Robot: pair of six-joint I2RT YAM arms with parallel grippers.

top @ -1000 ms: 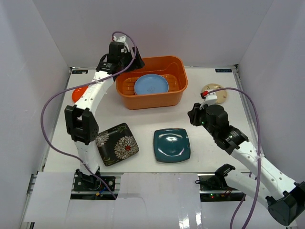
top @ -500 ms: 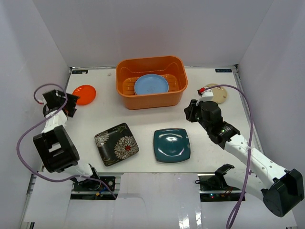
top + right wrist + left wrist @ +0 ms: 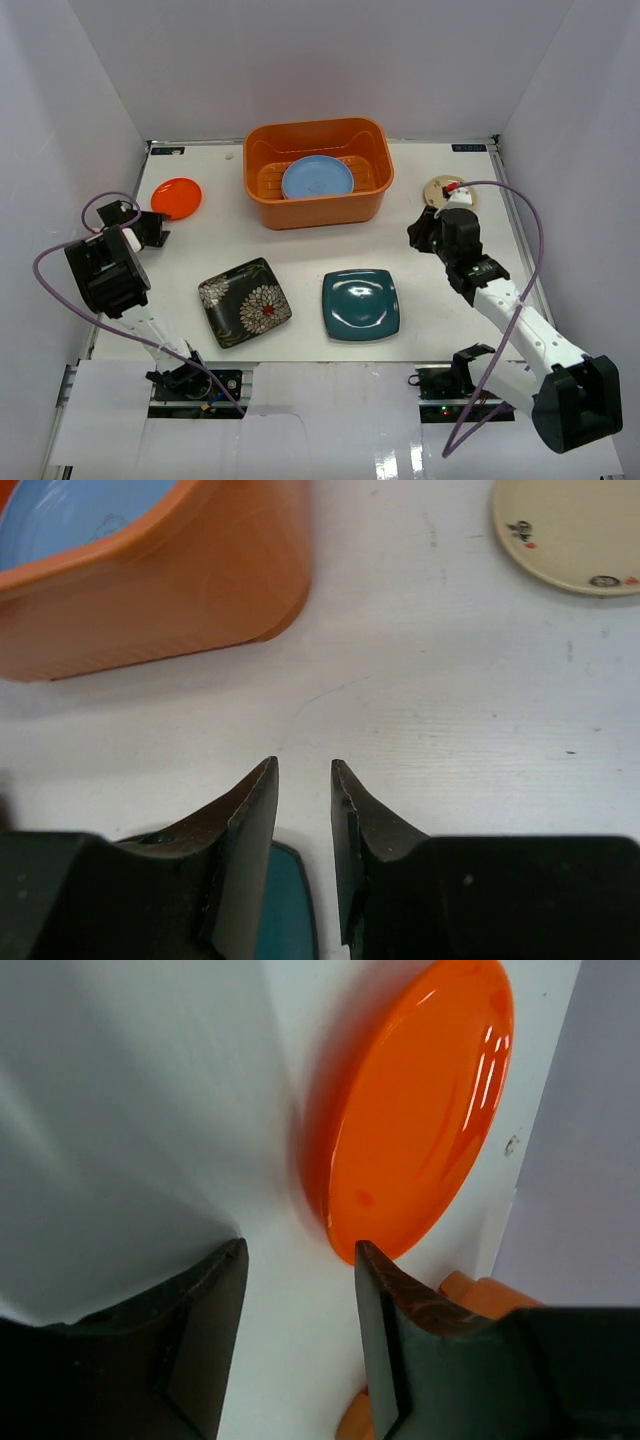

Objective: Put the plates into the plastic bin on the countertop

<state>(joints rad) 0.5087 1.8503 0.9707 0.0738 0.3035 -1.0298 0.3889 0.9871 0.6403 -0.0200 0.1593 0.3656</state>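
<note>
The orange plastic bin [image 3: 318,200] stands at the back middle of the white countertop [image 3: 300,250] with the light blue plate [image 3: 317,177] inside it. The orange-red plate [image 3: 177,196] lies at the far left. My left gripper [image 3: 157,228] is just in front of it, open and empty. In the left wrist view the plate [image 3: 420,1110] lies just beyond the fingertips [image 3: 370,1260]. The black flowered plate [image 3: 245,301] and the dark teal plate [image 3: 360,304] lie at the front. The small beige plate [image 3: 449,190] lies at the right. My right gripper [image 3: 416,232] hovers between bin and teal plate, slightly open and empty.
White walls close in the left, back and right sides. In the right wrist view the bin's corner [image 3: 150,600] is ahead to the left, the beige plate [image 3: 575,535] ahead to the right, and the teal plate's edge [image 3: 285,910] lies under the fingers.
My left arm has swung from over the bin's back left corner down to the left side, beside the orange-red plate. My right gripper has shifted slightly right. No plate has moved.
</note>
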